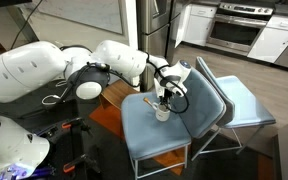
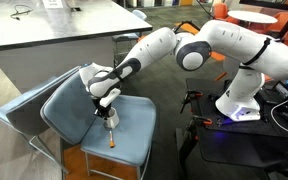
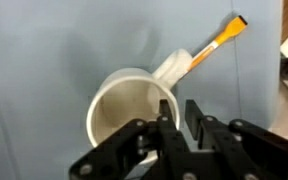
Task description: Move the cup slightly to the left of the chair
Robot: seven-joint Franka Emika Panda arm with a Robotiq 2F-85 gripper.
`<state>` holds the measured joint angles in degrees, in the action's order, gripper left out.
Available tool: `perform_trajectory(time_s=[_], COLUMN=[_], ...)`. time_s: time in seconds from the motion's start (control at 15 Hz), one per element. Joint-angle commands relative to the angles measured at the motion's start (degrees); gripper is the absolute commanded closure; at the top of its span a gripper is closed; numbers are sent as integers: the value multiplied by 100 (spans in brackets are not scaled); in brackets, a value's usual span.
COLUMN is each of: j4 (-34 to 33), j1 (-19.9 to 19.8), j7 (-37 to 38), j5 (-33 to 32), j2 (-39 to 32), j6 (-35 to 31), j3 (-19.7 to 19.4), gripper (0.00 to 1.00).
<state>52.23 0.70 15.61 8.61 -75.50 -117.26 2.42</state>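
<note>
Gripper (image 3: 182, 112) fingers straddle the cup (image 3: 124, 110) wall on the handle side, one inside the rim and one outside, pinched shut on it. Cup stands upright on the chair (image 3: 44, 60) seat, roughly mid-seat in both exterior views (image 1: 162, 114) (image 2: 111, 123). Orange-handled tool (image 3: 216, 42) lies on the seat just beyond the handle.
</note>
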Motion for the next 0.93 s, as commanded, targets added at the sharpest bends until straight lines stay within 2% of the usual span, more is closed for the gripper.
perform_trajectory(time_s=[0.0,0.33,0.4,0.87], j4=[-362,82,205,1518], j1=[-60,19,29,37], j7=[-40,32,69,10], j5=[57,29,25,-13], j2=[-41,459,571,1565], j6=[467,543,498,298], j3=[95,74,70,37], gripper=[45,6,1,0])
